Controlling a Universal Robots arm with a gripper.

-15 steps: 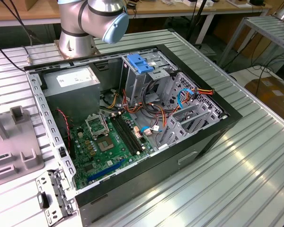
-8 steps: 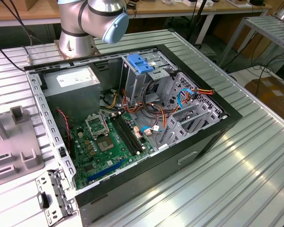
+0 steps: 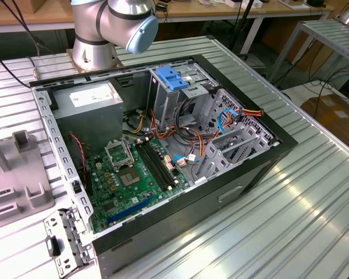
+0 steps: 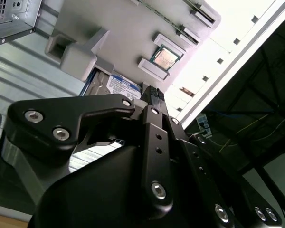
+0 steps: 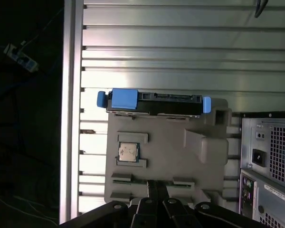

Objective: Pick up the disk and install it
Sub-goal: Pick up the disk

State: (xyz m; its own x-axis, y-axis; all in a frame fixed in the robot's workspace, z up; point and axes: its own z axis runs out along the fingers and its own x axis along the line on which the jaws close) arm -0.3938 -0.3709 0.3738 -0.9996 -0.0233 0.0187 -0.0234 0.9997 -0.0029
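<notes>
Your gripper (image 5: 156,184) has its fingers pressed together with nothing between them, and it hovers at one edge of the grey holder (image 5: 180,156). The disk (image 5: 154,102) stands on its long edge in the slot at the holder's opposite edge. Its long axis runs along the table's slats (image 5: 180,52), and the larger blue tab is at the end away from the computer case (image 5: 270,161). A processor chip (image 5: 128,153) lies on the holder between disk and gripper.

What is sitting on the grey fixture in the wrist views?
The disk sits in a slot at one end of the grey fixture, blue rail showing; a small processor chip lies in a square recess. The fixture's blocks cover the disk's lower part.
</notes>
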